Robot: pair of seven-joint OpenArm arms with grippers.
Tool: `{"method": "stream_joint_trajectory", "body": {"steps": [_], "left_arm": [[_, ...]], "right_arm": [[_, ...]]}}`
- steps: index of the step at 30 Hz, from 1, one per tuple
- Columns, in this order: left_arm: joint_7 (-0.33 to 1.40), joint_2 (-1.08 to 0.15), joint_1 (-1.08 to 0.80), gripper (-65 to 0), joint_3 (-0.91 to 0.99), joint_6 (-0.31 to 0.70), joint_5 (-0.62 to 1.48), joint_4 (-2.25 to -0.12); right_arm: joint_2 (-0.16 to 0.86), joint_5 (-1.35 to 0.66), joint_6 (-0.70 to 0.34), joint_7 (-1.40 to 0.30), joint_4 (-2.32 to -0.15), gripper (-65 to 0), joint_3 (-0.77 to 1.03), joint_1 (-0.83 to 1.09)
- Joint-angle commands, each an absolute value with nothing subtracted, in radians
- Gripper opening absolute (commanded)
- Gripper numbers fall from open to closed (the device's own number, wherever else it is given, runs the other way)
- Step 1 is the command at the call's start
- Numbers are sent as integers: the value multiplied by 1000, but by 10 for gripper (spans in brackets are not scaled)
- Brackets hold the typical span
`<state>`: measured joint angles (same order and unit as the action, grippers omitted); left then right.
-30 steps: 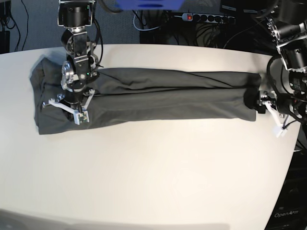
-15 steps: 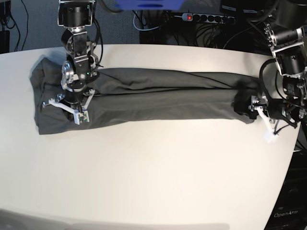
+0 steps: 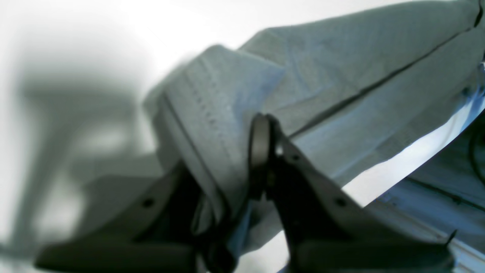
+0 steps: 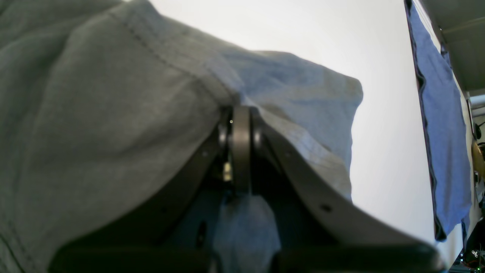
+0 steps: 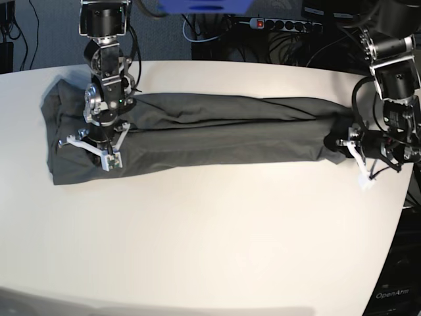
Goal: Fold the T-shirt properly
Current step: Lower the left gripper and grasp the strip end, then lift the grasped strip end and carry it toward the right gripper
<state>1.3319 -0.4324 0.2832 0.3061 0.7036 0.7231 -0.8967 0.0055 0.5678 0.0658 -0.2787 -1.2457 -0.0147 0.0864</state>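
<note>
The dark grey T-shirt (image 5: 217, 128) lies as a long narrow band across the white table (image 5: 210, 230). My right gripper (image 5: 99, 143) stands on the shirt's left part. In the right wrist view the right gripper (image 4: 240, 125) is shut, with the T-shirt (image 4: 94, 113) pinched and lying under both fingers. My left gripper (image 5: 343, 146) is at the band's right end. In the left wrist view the left gripper (image 3: 223, 151) has a stitched hem fold of the T-shirt (image 3: 341, 68) caught between its fingers, shut on it.
The table's right edge (image 5: 402, 191) runs close beside the left gripper. A power strip (image 5: 286, 25) and cables lie behind the table. A blue cloth (image 4: 443, 132) hangs past the table in the right wrist view.
My left gripper has moved left onto the shirt's right end and closed on it, bunching that end slightly. The right arm has not moved.
</note>
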Motion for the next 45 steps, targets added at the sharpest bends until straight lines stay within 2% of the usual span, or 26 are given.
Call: {"method": "stream_joint_trajectory", "body": {"steps": [1, 16, 23, 29, 36, 45], "left_arm": [[1396, -432, 275, -633, 282, 698, 653, -891], [1396, -430, 302, -626, 271, 698, 667, -900], [1396, -430, 326, -626, 262, 698, 776, -903], [1396, -394, 352, -626, 188, 698, 783, -905], [1396, -357, 354, -626, 185, 698, 782, -1061], [1396, -348, 375, -626, 186, 698, 820, -1070]], "right_arm": [[-1, 556, -41, -420, -1191, -649, -18, 134], [-1, 556, -41, -420, -1191, -649, -18, 134], [-1, 556, -41, -420, -1191, -649, -18, 130], [-1, 556, -41, -418, -1153, -649, -19, 124], [-1, 556, -38, -410, -1078, -649, -19, 97], [-1, 556, -38, -410, -1072, -649, -19, 79]]}}
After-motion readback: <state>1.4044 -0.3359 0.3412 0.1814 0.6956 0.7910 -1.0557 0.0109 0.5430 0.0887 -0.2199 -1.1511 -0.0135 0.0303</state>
